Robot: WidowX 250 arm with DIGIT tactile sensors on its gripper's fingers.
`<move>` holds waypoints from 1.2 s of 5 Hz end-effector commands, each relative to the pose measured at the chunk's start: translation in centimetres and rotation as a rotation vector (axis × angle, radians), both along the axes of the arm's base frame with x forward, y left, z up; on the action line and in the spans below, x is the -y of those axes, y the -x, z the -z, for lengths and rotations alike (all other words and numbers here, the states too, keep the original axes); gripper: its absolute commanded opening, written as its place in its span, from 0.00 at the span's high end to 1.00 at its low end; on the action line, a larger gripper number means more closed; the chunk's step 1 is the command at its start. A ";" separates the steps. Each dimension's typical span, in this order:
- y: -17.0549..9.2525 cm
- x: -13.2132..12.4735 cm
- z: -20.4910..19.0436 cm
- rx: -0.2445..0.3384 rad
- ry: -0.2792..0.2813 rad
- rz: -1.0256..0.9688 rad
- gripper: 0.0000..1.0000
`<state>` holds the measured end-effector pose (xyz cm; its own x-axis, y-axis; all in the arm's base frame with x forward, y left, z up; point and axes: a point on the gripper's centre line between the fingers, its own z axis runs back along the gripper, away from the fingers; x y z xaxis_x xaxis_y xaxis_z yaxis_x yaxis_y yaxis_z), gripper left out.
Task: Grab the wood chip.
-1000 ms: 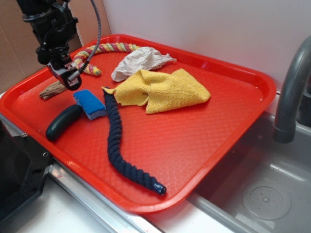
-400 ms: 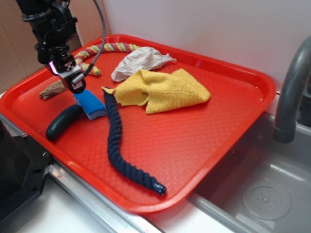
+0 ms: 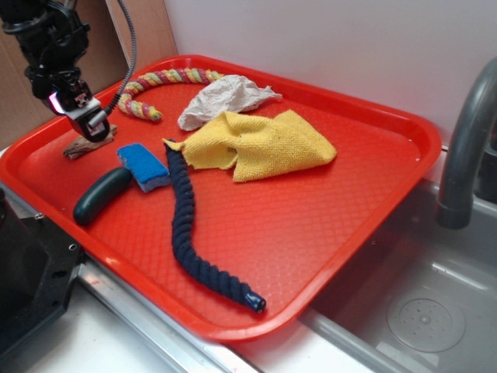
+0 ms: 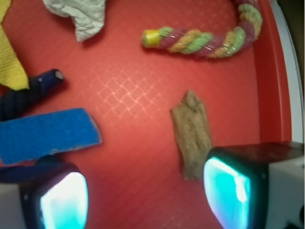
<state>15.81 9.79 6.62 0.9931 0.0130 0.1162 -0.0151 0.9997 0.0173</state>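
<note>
Lettering or brand marks: none legible in either view. Gripper (image 4: 145,198) spread wide, grasping nothing, lit pads at lower left and lower right of wrist frame. Wood chip (image 4: 191,135) flat on red tray (image 3: 326,233), right of frame centre in wrist view, long axis near vertical, narrower end toward top, lower end just beside right pad. Blue sponge (image 4: 46,134) at left, dark rope (image 4: 29,92) above it. Striped rope (image 4: 209,37) along top, crumpled paper (image 4: 78,13) upper left. Yellow cloth (image 3: 260,145) mid-tray in exterior view.
</note>
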 end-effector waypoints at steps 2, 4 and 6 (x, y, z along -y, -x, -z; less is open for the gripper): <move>-2.0 -3.9 4.7 -0.063 -0.002 0.005 0.00; -2.8 -2.3 5.6 -0.068 -0.034 0.037 1.00; -2.2 -1.5 4.1 -0.041 -0.007 0.039 1.00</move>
